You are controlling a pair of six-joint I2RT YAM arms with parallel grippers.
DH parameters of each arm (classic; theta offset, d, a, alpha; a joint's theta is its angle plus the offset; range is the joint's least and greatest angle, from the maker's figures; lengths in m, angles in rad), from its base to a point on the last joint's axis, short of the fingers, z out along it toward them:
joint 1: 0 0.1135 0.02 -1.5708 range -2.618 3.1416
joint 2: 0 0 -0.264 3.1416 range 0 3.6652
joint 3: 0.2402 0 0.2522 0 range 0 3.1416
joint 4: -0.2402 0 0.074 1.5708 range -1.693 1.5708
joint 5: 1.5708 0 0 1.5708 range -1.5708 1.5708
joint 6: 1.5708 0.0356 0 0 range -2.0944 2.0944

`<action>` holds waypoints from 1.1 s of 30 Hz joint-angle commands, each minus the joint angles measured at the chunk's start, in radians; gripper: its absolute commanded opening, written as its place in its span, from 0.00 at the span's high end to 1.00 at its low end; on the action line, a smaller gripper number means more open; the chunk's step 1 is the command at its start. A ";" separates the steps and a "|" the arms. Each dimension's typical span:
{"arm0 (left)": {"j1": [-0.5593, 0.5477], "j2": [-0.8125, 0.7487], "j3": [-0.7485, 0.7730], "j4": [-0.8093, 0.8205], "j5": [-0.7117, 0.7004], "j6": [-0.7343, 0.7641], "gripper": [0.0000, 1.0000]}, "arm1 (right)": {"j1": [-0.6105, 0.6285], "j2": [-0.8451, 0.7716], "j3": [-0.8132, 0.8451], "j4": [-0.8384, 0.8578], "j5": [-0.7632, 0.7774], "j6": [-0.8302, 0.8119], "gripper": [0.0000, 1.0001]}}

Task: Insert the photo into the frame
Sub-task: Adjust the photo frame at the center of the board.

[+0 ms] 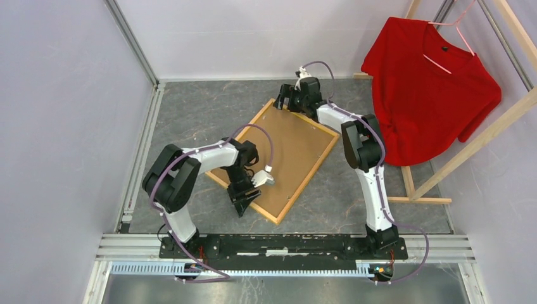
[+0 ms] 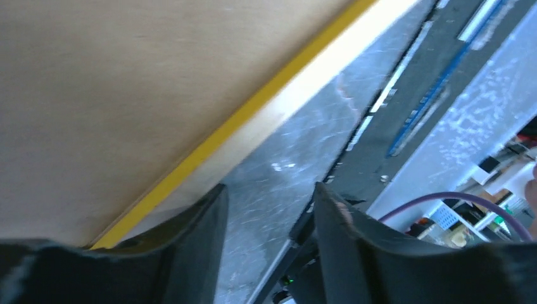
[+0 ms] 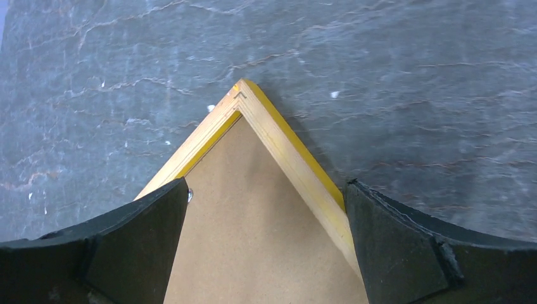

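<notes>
Two black-and-white robot arms rise from a black base plate (image 1: 285,244) at the near edge of a grey marbled table (image 1: 202,114). Nearest, the left gripper (image 2: 271,190) hangs low over the near left side of the large rectangular picture frame (image 1: 306,180). Its dark fingers (image 2: 190,240) stand part-way apart with only bare table showing between them, and the frame's edge runs just beside the left finger. Whether that finger touches the wood cannot be told. The frame lies back up in the middle of the table, turned at a slant. Light natural wood shows on top and bright yellow along its outer side. Inside it sits a brown fibreboard backing panel (image 1: 294,142), which covers the whole opening. At the frame's far corner the right gripper (image 3: 266,182) reaches in at a low slant with its jaws spread wide. One finger is on each side of the mitred corner, neither pressing on it. Further back on the right, a red T-shirt (image 1: 424,88) hangs on a pink hanger (image 1: 453,31) from a light wooden rack (image 1: 481,136), well apart from the frame.
</notes>
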 commanded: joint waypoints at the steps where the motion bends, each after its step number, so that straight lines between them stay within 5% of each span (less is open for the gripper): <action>1: -0.032 -0.018 0.007 0.182 0.054 0.048 0.35 | 0.046 -0.041 0.085 -0.171 -0.073 -0.037 0.02; 6: -0.001 -0.208 0.011 0.066 0.041 0.157 0.16 | -0.033 -0.254 -0.088 -0.141 0.069 -0.089 0.02; 10: 0.066 -0.294 0.084 -0.064 0.035 0.244 0.15 | -0.065 -0.401 -0.218 -0.204 0.156 -0.134 0.02; 16: 0.350 -0.208 0.249 -0.121 0.005 0.338 0.18 | -0.068 -0.717 -0.664 -0.068 0.119 -0.102 0.02; 24: 0.670 0.192 0.599 0.056 0.021 0.034 0.45 | -0.070 -1.046 -1.108 0.043 -0.020 0.014 0.02; 33: 0.676 0.301 0.535 0.051 0.203 0.055 0.69 | -0.071 -1.062 -1.325 0.238 -0.170 0.160 0.02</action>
